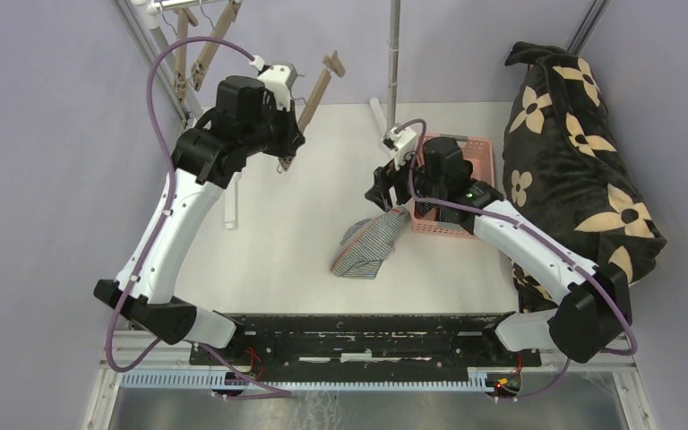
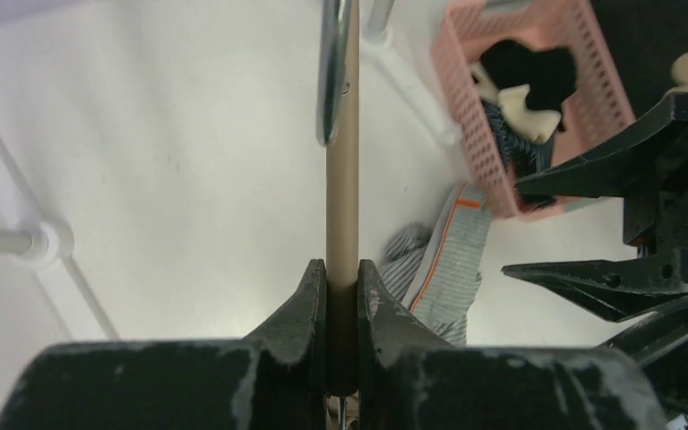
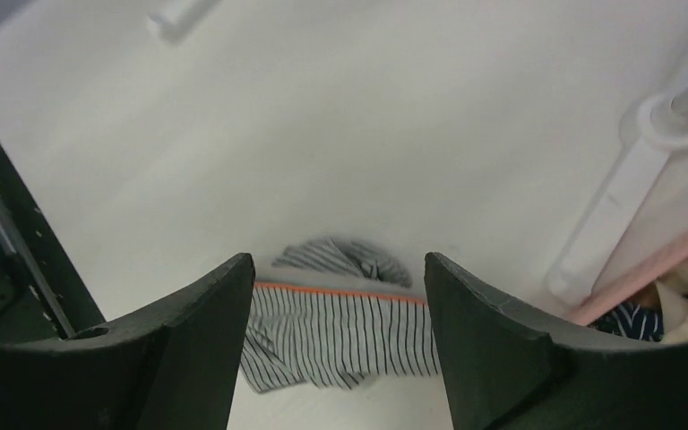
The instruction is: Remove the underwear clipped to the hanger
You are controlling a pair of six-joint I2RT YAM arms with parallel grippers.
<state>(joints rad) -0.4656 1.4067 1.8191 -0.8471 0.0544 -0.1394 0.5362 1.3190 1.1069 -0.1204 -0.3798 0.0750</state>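
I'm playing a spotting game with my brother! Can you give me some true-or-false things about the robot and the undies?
1. The left jaws are shut on the wooden hanger. True.
2. The striped underwear is clipped to the hanger. False: it lies loose on the white table.
3. The right jaws are open. True.
4. The pink basket is empty. False: dark cloth lies in it.
5. The flowered blanket sits on the robot's left. False: it is on the right side, beside the basket.
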